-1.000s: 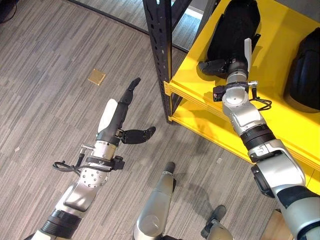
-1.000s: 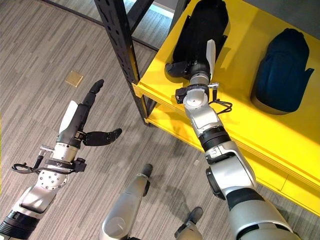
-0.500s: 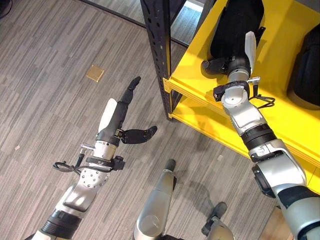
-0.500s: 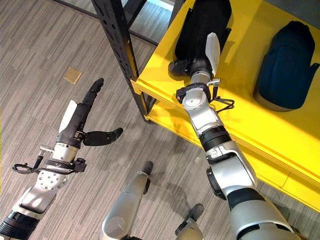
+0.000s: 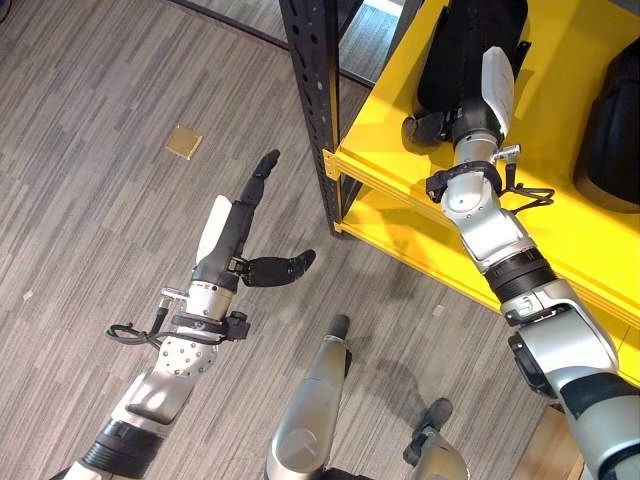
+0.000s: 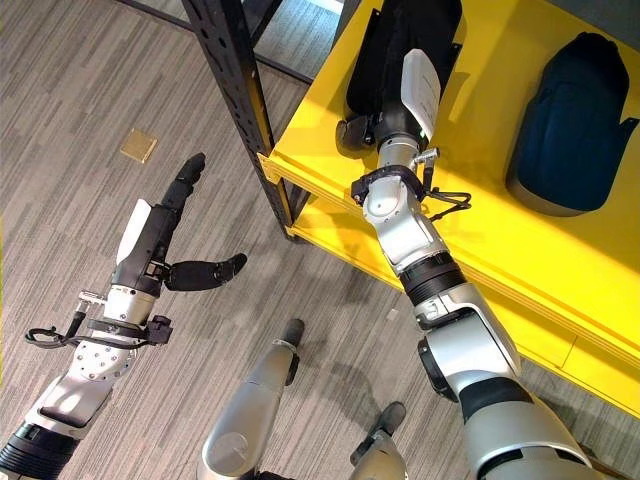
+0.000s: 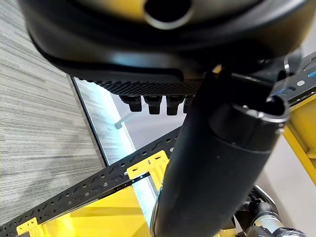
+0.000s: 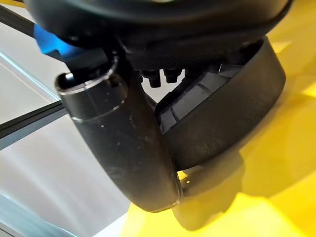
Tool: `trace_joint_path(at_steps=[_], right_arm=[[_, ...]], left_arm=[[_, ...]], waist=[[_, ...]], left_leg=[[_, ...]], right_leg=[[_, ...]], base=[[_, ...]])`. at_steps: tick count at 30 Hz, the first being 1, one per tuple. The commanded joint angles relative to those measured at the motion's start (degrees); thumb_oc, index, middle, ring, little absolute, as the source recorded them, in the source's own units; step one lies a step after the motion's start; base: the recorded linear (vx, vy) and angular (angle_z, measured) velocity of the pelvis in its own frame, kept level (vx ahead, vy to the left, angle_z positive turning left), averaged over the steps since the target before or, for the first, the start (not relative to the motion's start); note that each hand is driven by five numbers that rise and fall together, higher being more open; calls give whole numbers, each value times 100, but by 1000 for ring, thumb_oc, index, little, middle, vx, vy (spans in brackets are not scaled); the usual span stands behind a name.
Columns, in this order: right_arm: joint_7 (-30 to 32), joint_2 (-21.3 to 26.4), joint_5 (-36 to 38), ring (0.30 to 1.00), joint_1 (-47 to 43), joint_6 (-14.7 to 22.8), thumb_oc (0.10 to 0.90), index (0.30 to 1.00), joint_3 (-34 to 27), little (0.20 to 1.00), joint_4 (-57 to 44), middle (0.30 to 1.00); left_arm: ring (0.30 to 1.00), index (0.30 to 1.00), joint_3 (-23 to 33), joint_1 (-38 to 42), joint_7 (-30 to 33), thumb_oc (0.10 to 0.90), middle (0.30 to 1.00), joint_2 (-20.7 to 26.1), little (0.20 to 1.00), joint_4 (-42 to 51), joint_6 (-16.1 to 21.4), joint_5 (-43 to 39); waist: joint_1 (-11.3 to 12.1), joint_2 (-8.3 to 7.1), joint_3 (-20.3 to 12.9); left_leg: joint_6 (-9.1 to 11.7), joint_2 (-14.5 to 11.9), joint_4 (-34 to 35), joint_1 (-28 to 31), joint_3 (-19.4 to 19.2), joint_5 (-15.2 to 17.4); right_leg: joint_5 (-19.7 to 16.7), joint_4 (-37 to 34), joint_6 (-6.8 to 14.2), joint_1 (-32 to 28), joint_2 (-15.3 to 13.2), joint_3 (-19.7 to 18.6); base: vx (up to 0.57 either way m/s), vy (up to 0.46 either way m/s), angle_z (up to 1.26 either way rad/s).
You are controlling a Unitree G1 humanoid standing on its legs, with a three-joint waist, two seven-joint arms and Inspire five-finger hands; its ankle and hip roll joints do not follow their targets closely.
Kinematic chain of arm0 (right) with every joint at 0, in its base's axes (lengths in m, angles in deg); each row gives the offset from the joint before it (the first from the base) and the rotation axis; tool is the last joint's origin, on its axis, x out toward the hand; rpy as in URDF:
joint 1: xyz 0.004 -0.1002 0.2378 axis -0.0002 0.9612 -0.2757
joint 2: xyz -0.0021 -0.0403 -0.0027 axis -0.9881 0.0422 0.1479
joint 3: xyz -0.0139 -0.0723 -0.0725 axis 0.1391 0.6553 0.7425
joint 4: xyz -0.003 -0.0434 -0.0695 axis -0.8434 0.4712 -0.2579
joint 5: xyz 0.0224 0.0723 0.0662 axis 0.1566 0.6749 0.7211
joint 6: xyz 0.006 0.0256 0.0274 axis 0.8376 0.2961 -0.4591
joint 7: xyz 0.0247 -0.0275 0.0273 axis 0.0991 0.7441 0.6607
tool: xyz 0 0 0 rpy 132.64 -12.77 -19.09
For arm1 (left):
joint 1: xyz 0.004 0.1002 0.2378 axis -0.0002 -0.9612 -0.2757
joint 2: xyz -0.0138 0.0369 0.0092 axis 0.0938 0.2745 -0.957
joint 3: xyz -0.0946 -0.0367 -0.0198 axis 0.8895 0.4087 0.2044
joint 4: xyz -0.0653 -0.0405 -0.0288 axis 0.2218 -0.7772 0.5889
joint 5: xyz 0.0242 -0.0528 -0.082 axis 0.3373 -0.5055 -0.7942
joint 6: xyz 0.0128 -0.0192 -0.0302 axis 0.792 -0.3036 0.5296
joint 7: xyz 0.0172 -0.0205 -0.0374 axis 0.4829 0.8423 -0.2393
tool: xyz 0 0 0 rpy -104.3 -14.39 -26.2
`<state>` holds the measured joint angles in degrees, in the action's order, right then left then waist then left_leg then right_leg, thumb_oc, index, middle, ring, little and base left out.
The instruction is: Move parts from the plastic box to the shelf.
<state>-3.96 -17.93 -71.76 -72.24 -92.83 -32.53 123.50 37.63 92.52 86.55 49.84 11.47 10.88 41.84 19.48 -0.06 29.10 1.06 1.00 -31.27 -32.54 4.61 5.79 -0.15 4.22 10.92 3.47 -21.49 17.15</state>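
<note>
A long black part (image 5: 455, 40) lies at the left end of the yellow shelf (image 5: 590, 240). My right hand (image 5: 478, 105) rests on its near end, white cover up, fingers straight along it and the thumb spread to the side. In the right wrist view the part (image 8: 227, 113) sits on the yellow board between the thumb (image 8: 123, 143) and the fingers. My left hand (image 5: 235, 235) hangs open over the floor, left of the rack, with nothing in it.
A second dark rounded part (image 6: 570, 120) lies further right on the shelf. The rack's black upright post (image 5: 310, 100) stands between my two hands. A lower yellow shelf (image 5: 400, 240) juts out beneath. A small brass plate (image 5: 184, 141) is set in the grey floor.
My right hand has rolled so that its white cover faces up, and it has stayed at about the same place on the black part. The left hand has stayed put.
</note>
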Motion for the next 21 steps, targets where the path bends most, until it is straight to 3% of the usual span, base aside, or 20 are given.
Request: trace_joint_path(at_steps=[1, 13, 21], right_arm=[[205, 446, -487, 1000, -574, 425, 900, 1000, 252, 1000, -970, 1000], [81, 385, -1104, 1000, -617, 739, 900, 1000, 469, 1000, -1636, 1000], [-231, 275, -1479, 1000, -528, 668, 900, 1000, 563, 1000, -2289, 1000]], left_arm=[[1000, 1000, 389, 115, 302, 900, 1000, -135, 1000, 953, 691, 95], [1000, 1000, 501, 27, 476, 900, 1000, -170, 1000, 969, 667, 165], [1000, 1000, 577, -66, 391, 900, 1000, -200, 1000, 997, 696, 82]], waist=[[51, 108, -241], [83, 129, -247], [67, 145, -250]], left_leg=[[179, -361, 332, 217, -38, 6], [171, -318, 319, 220, -23, 12], [178, -295, 281, 205, -17, 38]], right_leg=[[15, 501, -205, -202, 8, -261], [26, 582, -208, -117, -25, -261], [59, 645, -202, -37, -39, -298]], base=[[0, 0, 0], [0, 0, 0], [0, 0, 0]])
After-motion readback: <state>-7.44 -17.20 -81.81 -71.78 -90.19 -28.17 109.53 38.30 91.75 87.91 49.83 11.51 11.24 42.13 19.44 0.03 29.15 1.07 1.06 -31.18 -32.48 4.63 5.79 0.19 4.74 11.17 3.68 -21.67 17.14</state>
